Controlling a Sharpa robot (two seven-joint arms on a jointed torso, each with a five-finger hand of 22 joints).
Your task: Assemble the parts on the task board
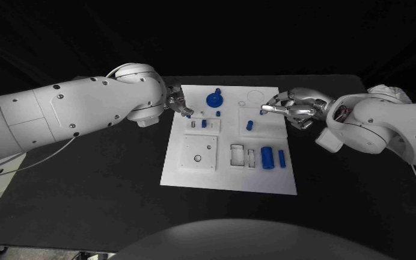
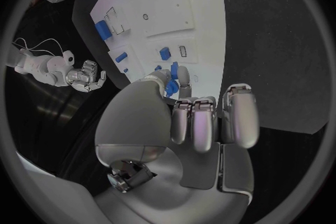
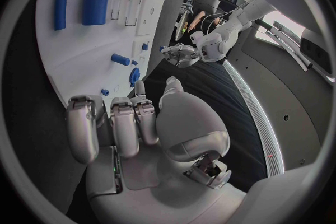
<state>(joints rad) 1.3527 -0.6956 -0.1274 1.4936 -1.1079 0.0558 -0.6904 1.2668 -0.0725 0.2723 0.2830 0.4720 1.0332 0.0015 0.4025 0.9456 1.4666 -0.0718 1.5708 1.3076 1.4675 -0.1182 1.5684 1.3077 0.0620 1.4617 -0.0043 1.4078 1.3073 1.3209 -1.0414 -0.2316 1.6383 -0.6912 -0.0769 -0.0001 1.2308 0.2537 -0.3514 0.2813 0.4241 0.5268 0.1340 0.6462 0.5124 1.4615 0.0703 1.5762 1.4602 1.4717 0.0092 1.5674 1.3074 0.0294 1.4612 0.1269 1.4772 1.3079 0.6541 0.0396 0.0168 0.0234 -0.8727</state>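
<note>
The white task board (image 1: 229,173) lies mid-table. My left hand (image 1: 180,105) hovers over its far left corner and pinches a small blue part (image 2: 172,77) between thumb and a finger. My right hand (image 1: 293,107) hangs at the board's far right edge, fingers curled in with nothing in them; a tiny blue piece (image 1: 263,113) lies on the board just by its fingertips (image 3: 140,89). Standing on the board are a round blue part (image 1: 213,99), a blue peg (image 1: 249,125), a thick blue cylinder (image 1: 267,157) and a thin blue rod (image 1: 282,158).
A raised white block (image 1: 199,152) with holes and two rectangular slots (image 1: 237,154) occupy the board's near half. A small blue piece stands in a block near my left hand. Black table (image 1: 95,176) surrounds the board on every side.
</note>
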